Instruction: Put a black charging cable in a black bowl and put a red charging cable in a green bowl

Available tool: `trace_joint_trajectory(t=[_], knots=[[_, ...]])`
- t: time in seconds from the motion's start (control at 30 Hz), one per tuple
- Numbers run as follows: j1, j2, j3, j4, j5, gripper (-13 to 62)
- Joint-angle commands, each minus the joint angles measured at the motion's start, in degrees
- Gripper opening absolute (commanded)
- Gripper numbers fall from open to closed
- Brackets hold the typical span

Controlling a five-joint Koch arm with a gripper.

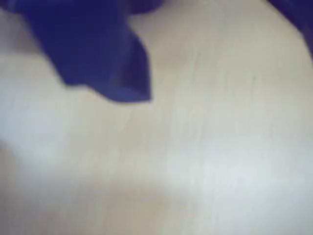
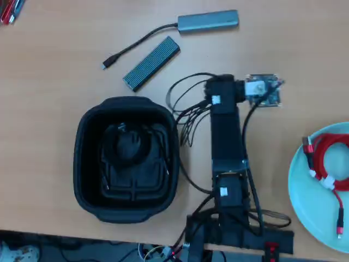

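In the overhead view the black bowl [image 2: 86, 128] stands left of the arm [image 2: 225, 142]. The black charging cable [image 2: 131, 144] lies in loose loops on its floor. At the right edge, the green bowl [image 2: 312, 214] holds the red charging cable [image 2: 329, 158], coiled and bound by a white tie. The arm is folded back over its base, between the two bowls and apart from both. In the blurred wrist view my gripper [image 1: 215, 54] shows one blue fingertip [image 1: 122, 78] at upper left and a blue part in the top right corner. Only bare table lies between them.
A grey hub [image 2: 208, 21] with a short black lead [image 2: 136, 46] lies at the back of the table. A grey ribbed box [image 2: 151, 63] sits beside it. Red pens [image 2: 7, 11] poke in at the top left corner. The arm's own wires [image 2: 188, 117] trail near the black bowl's right rim.
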Motion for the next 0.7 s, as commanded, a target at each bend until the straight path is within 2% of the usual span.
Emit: trace_joint_trajectory(t=[0.0,0.2,0.37,0.6,0.67], knots=[[-1.85,2.64,-0.09,2.64,2.20,32.9],[-2.99,6.33,7.56,1.58,3.60,10.3],[-4.66,14.33,24.26,-11.51,3.87,-6.7],[-3.43,41.84,62.93,-45.70,4.31,-7.9],[-1.41,46.67,73.48,-54.84,4.22,-7.9]])
